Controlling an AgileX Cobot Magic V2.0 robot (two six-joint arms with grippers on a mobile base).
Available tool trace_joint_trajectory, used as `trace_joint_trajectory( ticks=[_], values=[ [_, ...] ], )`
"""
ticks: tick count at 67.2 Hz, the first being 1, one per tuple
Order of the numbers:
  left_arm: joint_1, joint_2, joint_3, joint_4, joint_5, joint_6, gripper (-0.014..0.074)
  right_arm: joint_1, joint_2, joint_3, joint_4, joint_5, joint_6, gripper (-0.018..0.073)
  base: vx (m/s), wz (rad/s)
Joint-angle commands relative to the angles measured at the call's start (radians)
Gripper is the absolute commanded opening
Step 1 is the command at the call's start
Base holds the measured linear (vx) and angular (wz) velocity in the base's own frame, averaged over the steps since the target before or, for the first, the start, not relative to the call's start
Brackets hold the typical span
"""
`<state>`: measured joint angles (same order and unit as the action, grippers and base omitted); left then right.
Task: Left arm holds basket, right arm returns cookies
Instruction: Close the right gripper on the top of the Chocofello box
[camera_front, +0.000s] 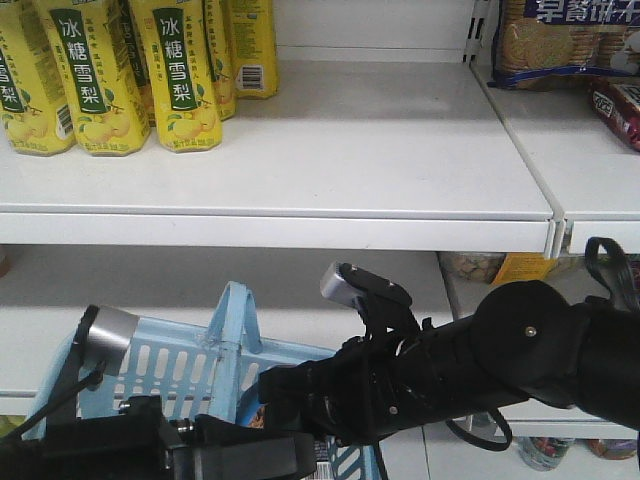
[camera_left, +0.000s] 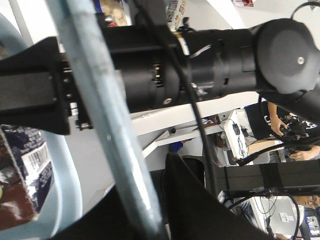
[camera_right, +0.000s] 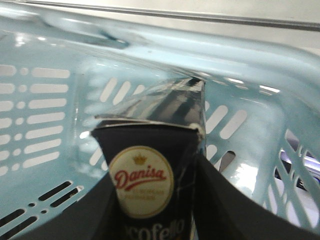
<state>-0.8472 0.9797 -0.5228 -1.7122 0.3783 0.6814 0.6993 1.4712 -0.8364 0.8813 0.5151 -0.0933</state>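
Note:
The light blue basket (camera_front: 150, 365) hangs low on the left in front of the shelves, its hoop handle (camera_front: 232, 320) standing up. My left gripper (camera_left: 160, 200) is shut on that handle (camera_left: 100, 110), which runs between its dark fingers. The right arm (camera_front: 480, 350) reaches in from the right, and its gripper (camera_front: 275, 395) is down inside the basket. In the right wrist view the cookies (camera_right: 150, 145), a dark navy box with a white oval logo, stand upright against the basket wall (camera_right: 45, 100). My right gripper (camera_right: 155, 200) is shut on them, one finger on each side.
Yellow drink bottles (camera_front: 130, 70) stand at the left of the upper white shelf (camera_front: 350, 160). A blue biscuit bag (camera_front: 560, 40) and a red pack (camera_front: 620, 105) sit at the upper right. A tub with an orange label (camera_front: 490, 268) is on the lower shelf, above the right arm.

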Motion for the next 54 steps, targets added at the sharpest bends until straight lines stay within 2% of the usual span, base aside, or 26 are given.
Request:
trace_joint_trajectory(
  ticks=[1,18,45,54],
  values=[
    [-0.003,-0.018,-0.039,-0.066,0.035,0.011,-0.0006,-0.017,-0.059,-0.032,0.02,-0.012,-0.008,0.0243,0.0,0.0],
    [-0.003,-0.018,-0.039,-0.066,0.035,0.011,-0.0006,-0.074,-0.091,-0.032,0.017,0.029,-0.015,0.0243,0.0,0.0],
    [-0.003,-0.018,-0.039,-0.066,0.035,0.011,-0.0006,-0.074,-0.158,-0.032,0.012,0.05,-0.026,0.0242,0.0,0.0],
    [-0.003,-0.018,-0.039,-0.066,0.035,0.011,-0.0006,-0.074,-0.165,-0.032,0.008,0.051,-0.027,0.019,0.0,0.0]
  ],
)
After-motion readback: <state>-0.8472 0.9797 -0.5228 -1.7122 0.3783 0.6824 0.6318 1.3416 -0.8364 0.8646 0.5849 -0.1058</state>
